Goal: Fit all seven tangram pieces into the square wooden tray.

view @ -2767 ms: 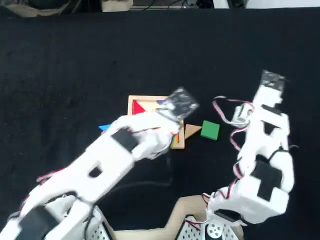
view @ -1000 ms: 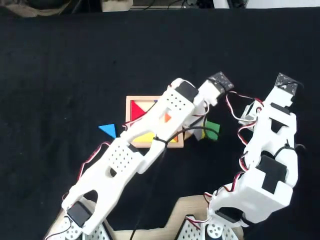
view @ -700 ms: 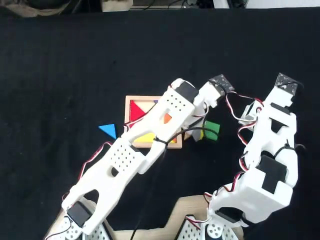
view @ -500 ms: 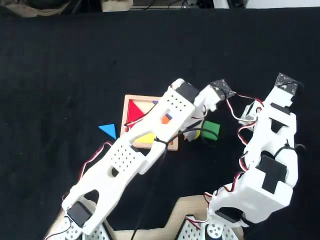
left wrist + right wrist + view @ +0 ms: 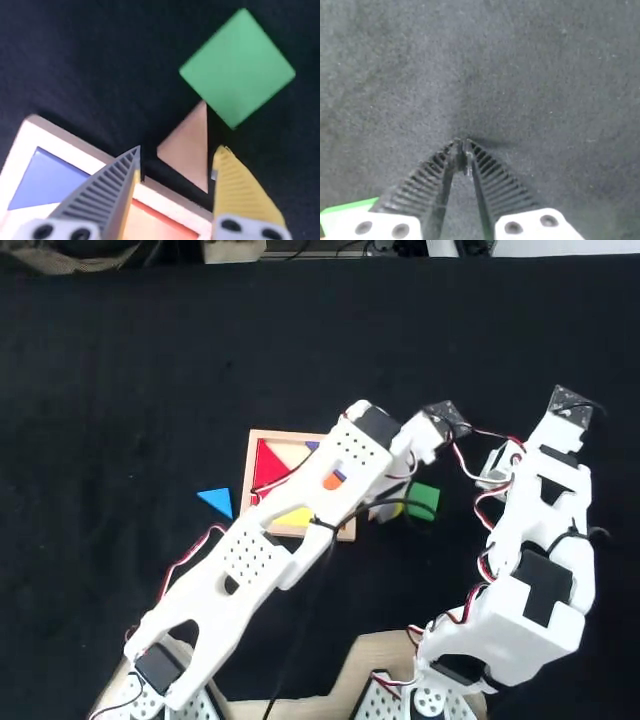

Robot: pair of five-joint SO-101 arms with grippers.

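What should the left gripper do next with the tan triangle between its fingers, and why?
Most likely close the left gripper on the tan triangle. Its jaws are open with one finger on each side of the piece, which lies on the black cloth just outside the wooden tray rim, next to the green square, so it looks lined up for a grasp.

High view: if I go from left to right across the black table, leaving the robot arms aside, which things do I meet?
blue triangle → wooden tray → green square
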